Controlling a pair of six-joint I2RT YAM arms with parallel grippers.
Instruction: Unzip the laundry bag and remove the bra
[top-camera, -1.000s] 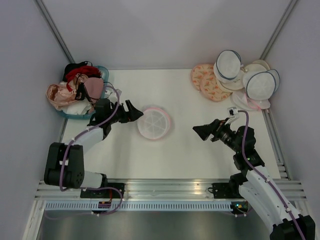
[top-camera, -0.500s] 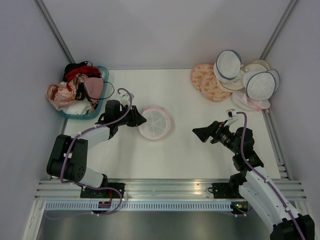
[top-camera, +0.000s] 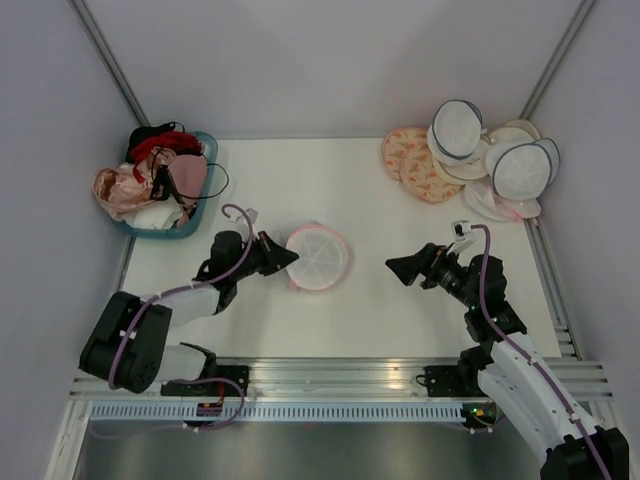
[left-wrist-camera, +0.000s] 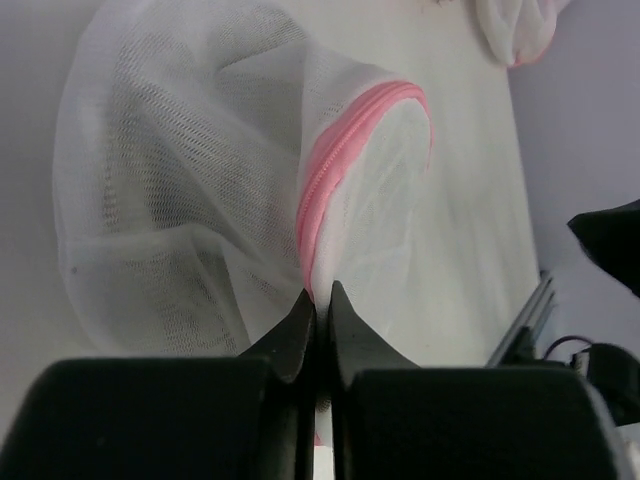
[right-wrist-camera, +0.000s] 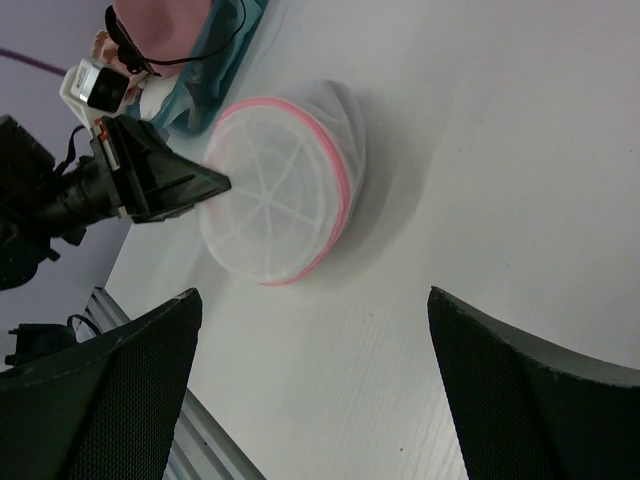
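**Left gripper clamped on the bag's zip rim, right gripper wide open**

I start with the white bench (top-camera: 370, 190), which carries everything. At its far right corner sits a heap of round wash bags (top-camera: 480, 160), some white with navy rims, some flat and orange-patterned. At the far left corner a teal basket (top-camera: 160, 232) holds a tangle of pink, red and black bras.

The laundry bag (top-camera: 318, 257) lies near the middle of the bench, a little left of centre and well apart from both corners. It is white mesh with a pink zip rim and white ribs. In the right wrist view its ribbed round face is turned toward that camera. I cannot make out the bra through the mesh.

The left gripper (top-camera: 293, 257) reaches in low from the left. Its jaws are pinched together on the pink zip rim at the bag's left edge. I cannot tell whether the zip pull itself is caught.

The right gripper (top-camera: 397, 265) hovers to the right of the bag, well apart from it, jaws spread wide and holding nothing.
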